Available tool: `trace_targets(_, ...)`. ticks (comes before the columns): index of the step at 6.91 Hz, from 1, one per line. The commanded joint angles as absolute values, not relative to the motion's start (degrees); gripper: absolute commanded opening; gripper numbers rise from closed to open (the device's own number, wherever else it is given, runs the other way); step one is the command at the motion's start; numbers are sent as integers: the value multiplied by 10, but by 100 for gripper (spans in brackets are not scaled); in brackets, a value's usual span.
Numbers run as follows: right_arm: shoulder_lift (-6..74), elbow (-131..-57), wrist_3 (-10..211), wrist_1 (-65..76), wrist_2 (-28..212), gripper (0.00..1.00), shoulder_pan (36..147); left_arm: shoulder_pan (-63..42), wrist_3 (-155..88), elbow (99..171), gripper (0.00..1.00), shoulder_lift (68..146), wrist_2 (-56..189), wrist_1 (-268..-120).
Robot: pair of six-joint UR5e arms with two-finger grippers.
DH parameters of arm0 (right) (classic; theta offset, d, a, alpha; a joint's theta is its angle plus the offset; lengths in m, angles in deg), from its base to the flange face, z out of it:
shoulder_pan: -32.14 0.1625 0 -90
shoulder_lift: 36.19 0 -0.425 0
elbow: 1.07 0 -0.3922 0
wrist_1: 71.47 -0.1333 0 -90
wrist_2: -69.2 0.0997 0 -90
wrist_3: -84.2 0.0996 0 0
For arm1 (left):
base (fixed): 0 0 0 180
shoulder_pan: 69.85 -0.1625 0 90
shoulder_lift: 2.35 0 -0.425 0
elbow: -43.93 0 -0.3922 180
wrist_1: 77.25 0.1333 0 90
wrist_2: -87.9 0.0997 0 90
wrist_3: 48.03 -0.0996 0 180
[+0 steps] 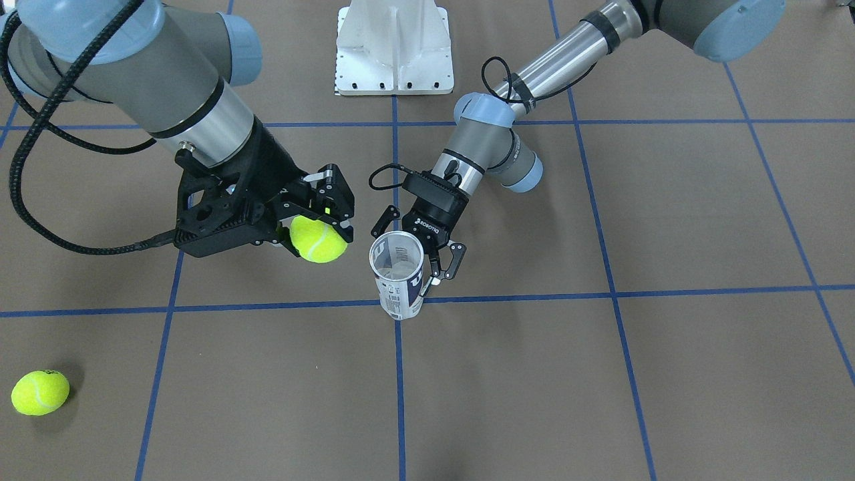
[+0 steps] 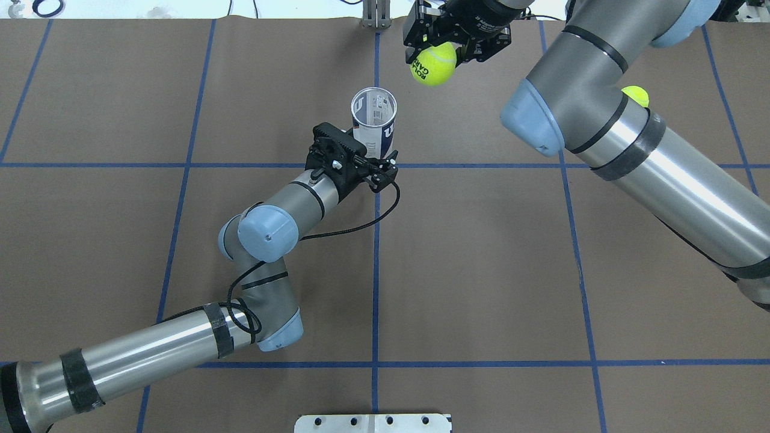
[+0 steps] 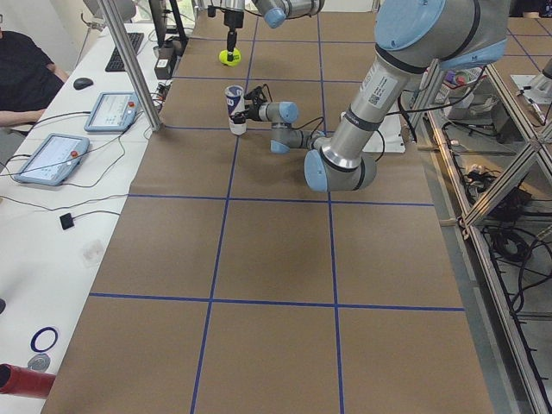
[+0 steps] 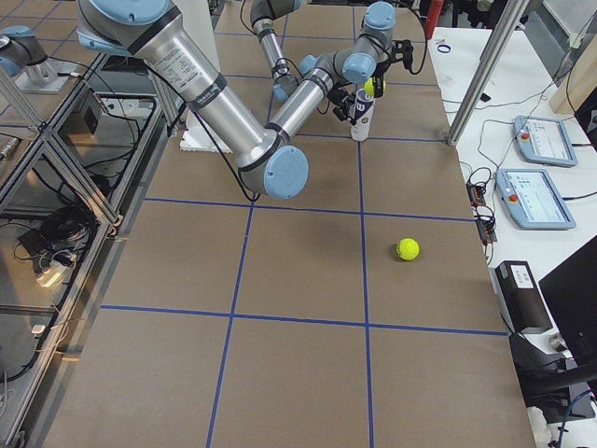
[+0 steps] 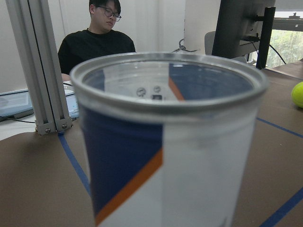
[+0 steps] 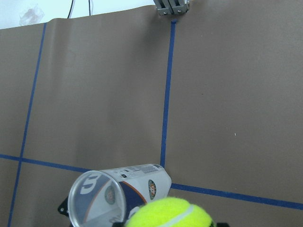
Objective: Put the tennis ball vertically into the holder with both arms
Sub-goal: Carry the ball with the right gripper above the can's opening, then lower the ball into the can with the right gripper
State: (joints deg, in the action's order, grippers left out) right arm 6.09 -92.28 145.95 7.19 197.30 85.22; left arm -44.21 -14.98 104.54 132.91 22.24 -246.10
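Mid-table [image 1: 601, 374], one holder [image 1: 399, 284] by the open left end effector [image 2: 368, 157], two tennis balls [image 1: 40, 393], one [image 1: 318, 238] pinched by right end effector [image 1: 317, 230]

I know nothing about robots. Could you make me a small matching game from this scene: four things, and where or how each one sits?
Things:
1. tennis ball nearest the holder
2. far tennis ball
3. holder
4. white base

Places:
A. standing upright, mouth open
B. lying alone on the table
C. at the top edge of the front-facing view
D. clamped in the right gripper, off the table

Pairs: 1-D, 2-B, 3-A, 4-C
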Motion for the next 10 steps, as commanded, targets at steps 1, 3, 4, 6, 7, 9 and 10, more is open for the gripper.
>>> trace_targets(1,21,-892,1470,74,1959,0,836,-442,-150,1044,94,1330,222,-2461)
trace_targets(3,8,-877,1470,74,1927,0,813,-441,-150,1044,84,1333,222,-2461)
trace_targets(4,8,-877,1470,74,1919,0,807,-441,-150,1044,83,1333,222,-2461)
trace_targets(6,8,-872,1470,74,1894,0,792,-439,-150,1046,83,1334,222,-2461)
trace_targets(7,8,-868,1470,74,1892,0,792,-439,-150,1046,83,1334,222,-2461)
trace_targets(9,8,-862,1469,74,1887,0,789,-438,-150,1047,83,1334,222,-2461)
trace_targets(10,8,-862,1469,74,1884,0,785,-437,-150,1047,83,1334,222,-2461)
